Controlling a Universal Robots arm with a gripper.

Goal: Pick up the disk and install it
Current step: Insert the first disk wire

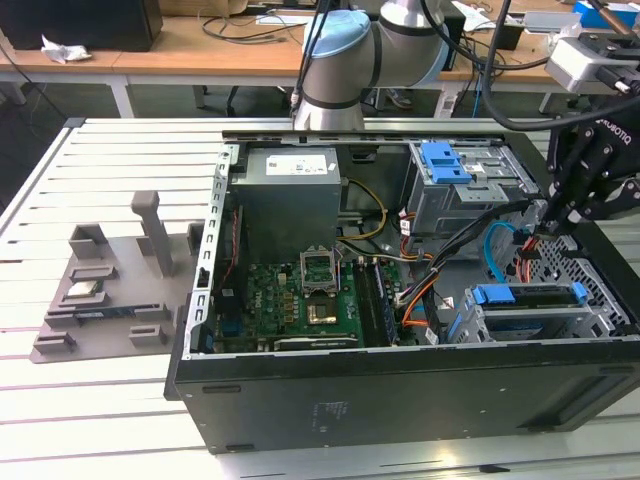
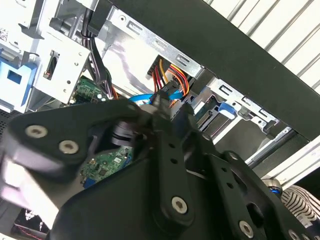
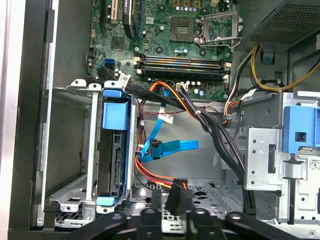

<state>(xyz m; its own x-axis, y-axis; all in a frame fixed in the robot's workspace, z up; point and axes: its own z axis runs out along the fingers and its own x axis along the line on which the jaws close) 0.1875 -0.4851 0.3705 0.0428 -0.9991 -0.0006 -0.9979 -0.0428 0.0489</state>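
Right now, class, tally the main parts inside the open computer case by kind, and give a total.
disk: 1
motherboard: 1
power supply: 1
metal drive cages: 2
Total: 5

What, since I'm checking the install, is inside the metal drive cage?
The disk in its blue bracket sits edge-on inside the cage; its broad faces are covered by the cage walls. The gripper holds a black connector outside it.
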